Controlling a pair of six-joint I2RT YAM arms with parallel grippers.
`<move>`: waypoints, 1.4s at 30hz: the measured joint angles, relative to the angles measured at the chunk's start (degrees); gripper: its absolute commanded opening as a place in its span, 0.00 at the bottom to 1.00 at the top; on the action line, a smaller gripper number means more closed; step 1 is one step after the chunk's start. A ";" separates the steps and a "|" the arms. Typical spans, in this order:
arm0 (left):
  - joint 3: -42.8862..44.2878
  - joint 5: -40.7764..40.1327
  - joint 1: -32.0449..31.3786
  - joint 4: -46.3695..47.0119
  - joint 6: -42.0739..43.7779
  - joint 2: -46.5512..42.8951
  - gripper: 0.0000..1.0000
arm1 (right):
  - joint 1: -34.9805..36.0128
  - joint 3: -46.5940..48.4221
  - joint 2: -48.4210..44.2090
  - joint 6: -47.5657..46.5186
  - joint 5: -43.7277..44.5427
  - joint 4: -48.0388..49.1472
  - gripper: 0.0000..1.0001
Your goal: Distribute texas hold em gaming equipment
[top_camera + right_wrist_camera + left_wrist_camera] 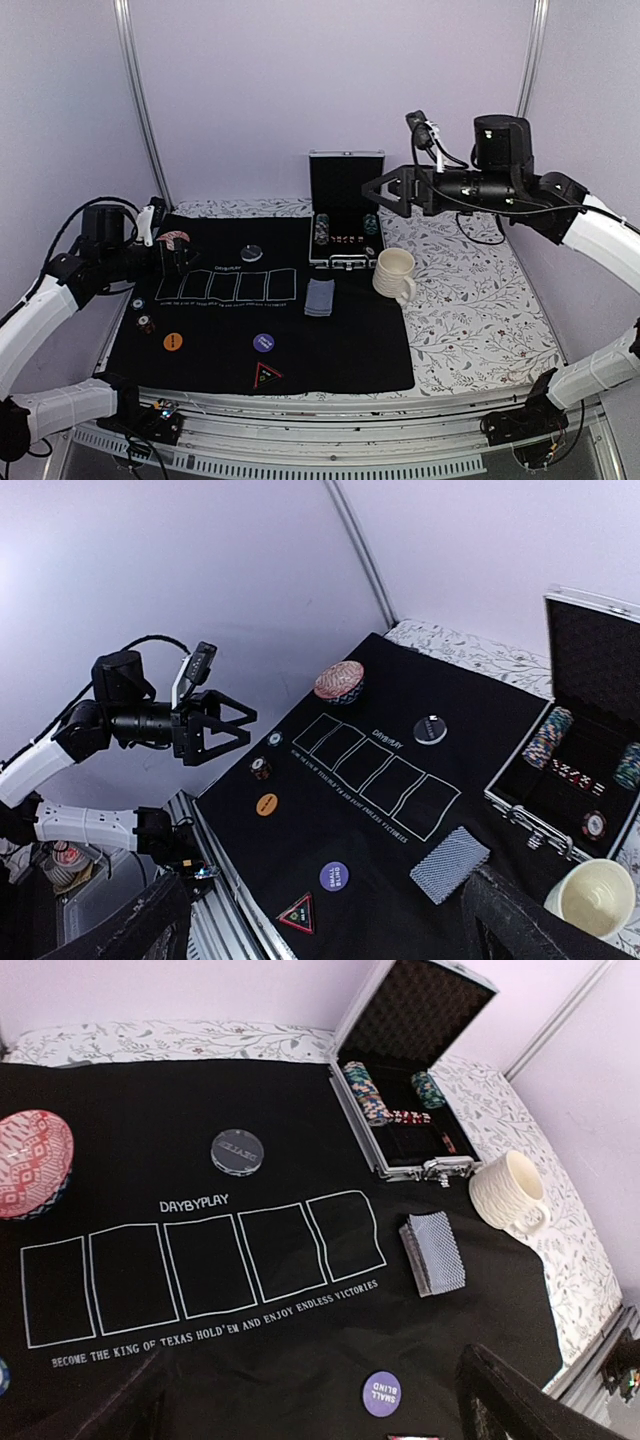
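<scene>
A blue-grey deck of cards (pixel 320 297) lies on the black mat (pixel 330 350), right of five printed card outlines; it also shows in both wrist views (pixel 433 1251) (pixel 450 863). An orange button (pixel 173 341), a purple "small blind" button (pixel 264 342) (pixel 382 1393) and a black button (pixel 252 253) lie on the mat. A small chip stack (pixel 146 323) and a single chip (pixel 138 303) sit at the mat's left edge. More chips (pixel 366 1092) stand in the open case (pixel 346 215). My left gripper (pixel 185 258) hovers open and empty over the mat's left side. My right gripper (pixel 375 190) is open and empty, high above the case.
A cream mug (pixel 394 273) stands right of the deck, in front of the case. A red patterned bowl (pixel 172 240) sits at the mat's back left by my left gripper. A triangular patch (pixel 266 376) lies near the mat's front edge. Floral tablecloth (pixel 480 300) covers the right side.
</scene>
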 measured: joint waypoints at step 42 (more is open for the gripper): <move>1.95 -2.32 -2.89 7.80 6.36 21.14 0.98 | -17.14 53.77 69.46 -72.81 11.41 -12.26 0.99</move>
